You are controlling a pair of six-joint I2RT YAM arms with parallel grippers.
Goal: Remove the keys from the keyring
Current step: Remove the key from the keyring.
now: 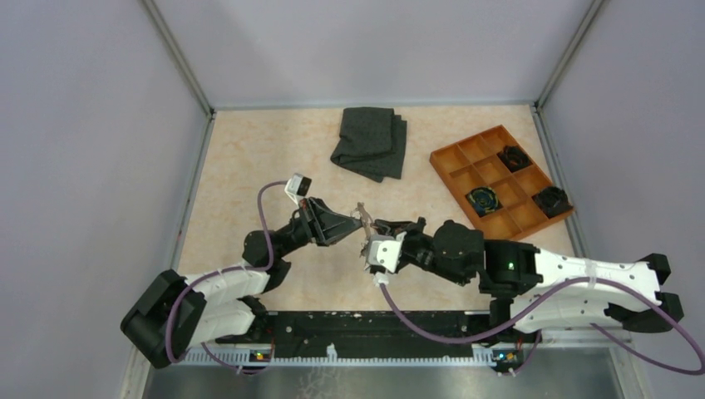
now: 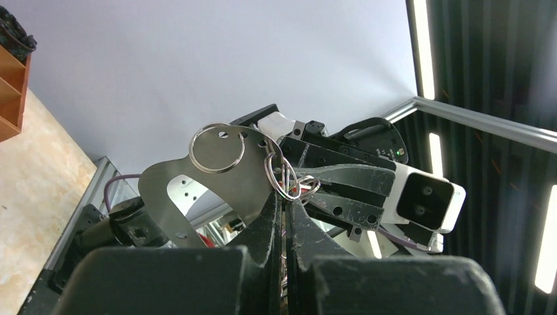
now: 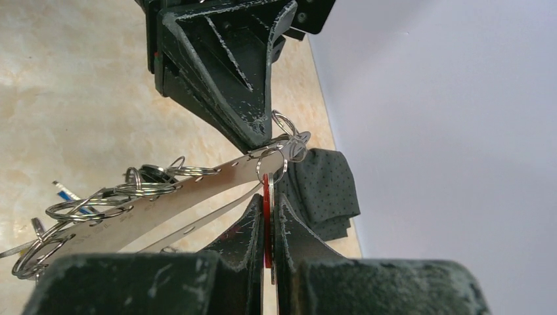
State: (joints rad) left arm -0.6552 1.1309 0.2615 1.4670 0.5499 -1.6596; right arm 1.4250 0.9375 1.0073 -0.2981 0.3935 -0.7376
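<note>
Silvery keyring band [image 3: 171, 192], one red key [image 3: 267, 216]

- my right hand [image 3: 268, 198]: black, scuffed white
- key [image 3: 266, 220]: red head
- keyring [image 3: 164, 205]: pale silvery grey
- cloth [image 3: 323, 189]: dark grey, finely dotted
- worktop [image 1: 249, 166]: beige, marbled
- tray [image 1: 465, 141]: orange-brown

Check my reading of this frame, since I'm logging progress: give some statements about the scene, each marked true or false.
1. The right fingers pinch a red key. True.
2. The left fingers stand wide open. False: they are shut on rings of the keyring.
3. The cloth lies inside the tray. False: it lies on the table, left of the tray.
4. Three tray compartments hold black clumps. True.
</note>
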